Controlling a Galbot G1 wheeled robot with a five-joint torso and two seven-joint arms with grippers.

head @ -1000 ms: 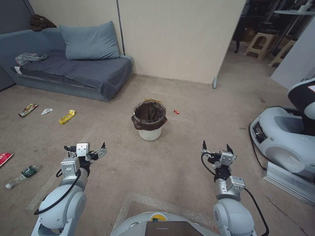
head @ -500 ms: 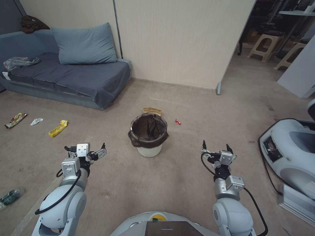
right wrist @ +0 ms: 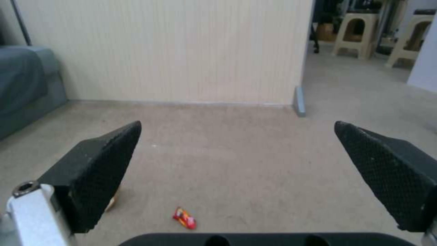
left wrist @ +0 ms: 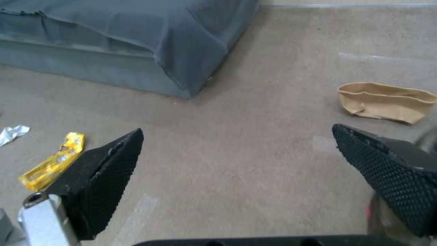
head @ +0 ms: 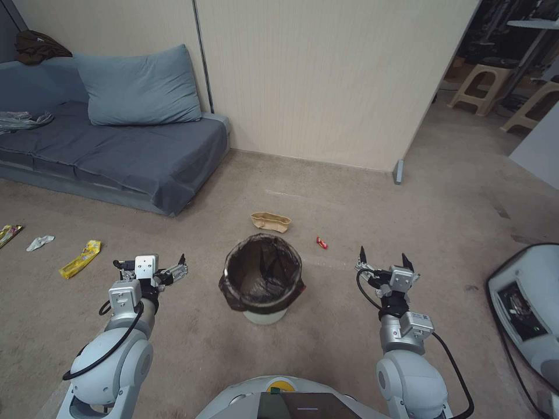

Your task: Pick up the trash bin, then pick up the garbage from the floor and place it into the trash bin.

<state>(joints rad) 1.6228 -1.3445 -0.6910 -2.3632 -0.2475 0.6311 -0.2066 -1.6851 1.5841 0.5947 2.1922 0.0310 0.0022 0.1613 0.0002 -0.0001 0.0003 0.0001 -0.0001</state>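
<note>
The trash bin [head: 265, 316], a small white bucket lined with a dark bag, stands on the carpet straight ahead, between my two arms. My left gripper [head: 150, 262] is open to its left and my right gripper [head: 383, 255] is open to its right; both are empty and clear of it. Of the garbage, a tiny red wrapper [head: 321, 242] [right wrist: 184, 218] and a tan paper bag [head: 271, 221] [left wrist: 387, 102] lie just behind the bin. A yellow wrapper [head: 80, 259] [left wrist: 52, 164], a white tissue [head: 39, 242] and a multicoloured wrapper [head: 9, 234] lie far left.
A grey-blue sofa [head: 116, 145] with a pillow fills the back left. A beige partition wall [head: 326, 87] stands behind the bin. Another robot's white base [head: 527, 302] sits at the right edge. Plastic stools [head: 471, 87] stand beyond the doorway.
The whole view has shifted as the robot drove forward; the trash bin now sits much nearer, between the arms. Both arms keep the same pose, grippers open.
</note>
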